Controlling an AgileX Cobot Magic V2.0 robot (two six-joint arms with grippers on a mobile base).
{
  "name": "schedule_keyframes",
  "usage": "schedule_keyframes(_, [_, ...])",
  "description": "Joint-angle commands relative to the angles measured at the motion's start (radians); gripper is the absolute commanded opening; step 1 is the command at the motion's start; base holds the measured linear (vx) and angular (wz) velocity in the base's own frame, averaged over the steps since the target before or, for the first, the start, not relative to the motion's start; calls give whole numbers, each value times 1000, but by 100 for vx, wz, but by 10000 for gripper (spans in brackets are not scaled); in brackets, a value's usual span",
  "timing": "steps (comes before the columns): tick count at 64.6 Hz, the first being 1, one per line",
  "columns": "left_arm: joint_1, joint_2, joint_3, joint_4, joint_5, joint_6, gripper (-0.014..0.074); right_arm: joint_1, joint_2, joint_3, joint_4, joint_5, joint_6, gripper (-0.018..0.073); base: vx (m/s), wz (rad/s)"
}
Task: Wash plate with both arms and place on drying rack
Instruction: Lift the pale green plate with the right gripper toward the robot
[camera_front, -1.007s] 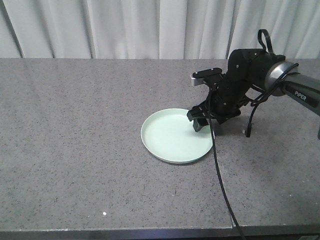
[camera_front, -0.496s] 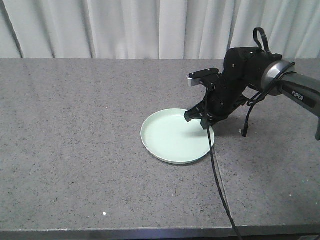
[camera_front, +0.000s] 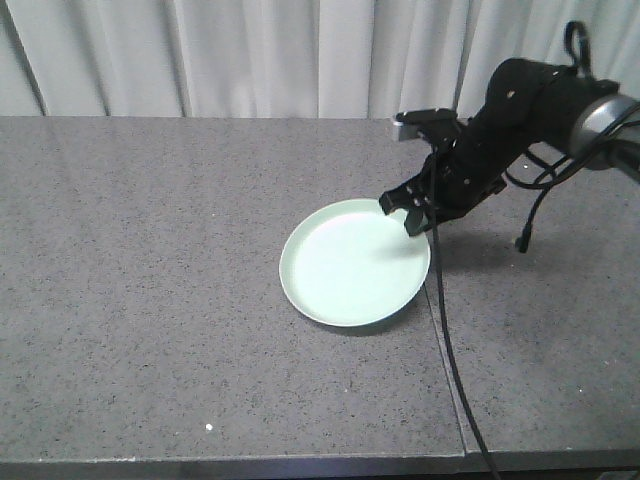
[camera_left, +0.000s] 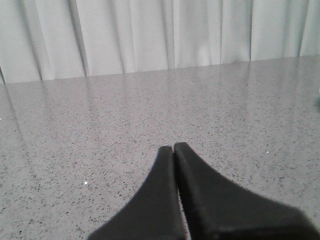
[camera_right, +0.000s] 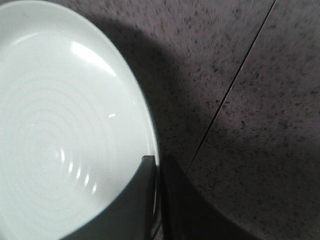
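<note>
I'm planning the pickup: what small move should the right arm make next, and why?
Probably raise the right gripper straight up: it is shut on the plate rim, that side sits above its shadow, and the opposite edge looks grounded on the countertop.

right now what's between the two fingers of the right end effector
The rim of the plate. In the right wrist view the right end effector has one finger inside the rim and one outside, shut on it; nothing else shows in the gap.

The grey speckled countertop (camera_front: 150, 300), crossed by 1 seam (camera_right: 235, 80), carries 1 mint-green plate (camera_front: 350, 265), its right rim tilted up.
</note>
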Motion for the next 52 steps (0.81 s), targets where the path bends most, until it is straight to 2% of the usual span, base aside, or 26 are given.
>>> schedule_keyframes(1, [2,-14,-27,-1,-68,-8,-6,-47,-136,-27,121,-7,-56,-1,0,0])
schedule_keyframes(27, [2,-14,-27,-1,-68,-8,-6,-215,-441,-23,435,141,-244,-1,0,0])
schedule_keyframes(41, [2,-14,-27,-1,-68,-8,-6,-240,-590,13,456,176,-280,-1,0,0])
schedule_keyframes(52, [2,-14,-27,-1,-68,-8,-6,-240,-782,277,456,61,-331,-1,0,0])
